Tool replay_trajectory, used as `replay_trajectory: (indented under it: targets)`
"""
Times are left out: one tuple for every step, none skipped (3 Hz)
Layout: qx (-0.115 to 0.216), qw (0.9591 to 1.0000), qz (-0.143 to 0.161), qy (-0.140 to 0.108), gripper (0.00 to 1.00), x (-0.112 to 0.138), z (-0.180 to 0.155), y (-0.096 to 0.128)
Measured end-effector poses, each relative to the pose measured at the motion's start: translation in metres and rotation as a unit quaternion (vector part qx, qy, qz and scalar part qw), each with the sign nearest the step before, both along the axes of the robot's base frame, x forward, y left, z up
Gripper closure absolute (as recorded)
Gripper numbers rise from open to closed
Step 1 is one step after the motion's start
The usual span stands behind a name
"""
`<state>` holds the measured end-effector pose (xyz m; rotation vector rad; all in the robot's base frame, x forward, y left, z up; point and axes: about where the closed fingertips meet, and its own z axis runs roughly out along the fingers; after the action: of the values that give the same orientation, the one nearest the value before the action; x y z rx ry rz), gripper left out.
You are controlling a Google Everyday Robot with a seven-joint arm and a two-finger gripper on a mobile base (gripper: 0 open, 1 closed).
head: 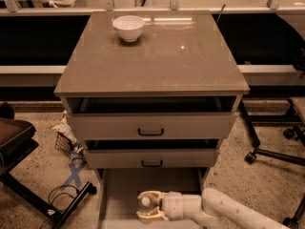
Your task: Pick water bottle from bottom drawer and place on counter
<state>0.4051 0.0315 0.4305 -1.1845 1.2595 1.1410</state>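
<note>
The bottom drawer is pulled out at the foot of the cabinet, and its grey floor shows. The water bottle is held in the air above it, with its white cap facing up. My gripper reaches in from the right, raised well above the drawer's floor, and its pale fingers sit on both sides of the bottle and hold it. The counter is the glossy grey-brown slab on top of the cabinet, well above the gripper.
A white bowl sits at the counter's back left. Two upper drawer fronts with black handles are slightly open above the gripper. A black stand and cables lie at the left and chair legs at the right.
</note>
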Motion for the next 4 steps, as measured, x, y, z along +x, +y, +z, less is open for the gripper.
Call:
replay_trajectory:
  targets:
    - [-0.001,0.999,-0.04,0.018,1.0,-0.006,0.093,-0.029]
    - [-0.017,0.9965,-0.08,0.02,1.0,0.001,0.15,-0.052]
    - [-0.015,0.9965,-0.08,0.02,1.0,0.002,0.152,-0.052]
    - [0.014,0.994,-0.108,0.014,1.0,0.007,0.224,-0.049]
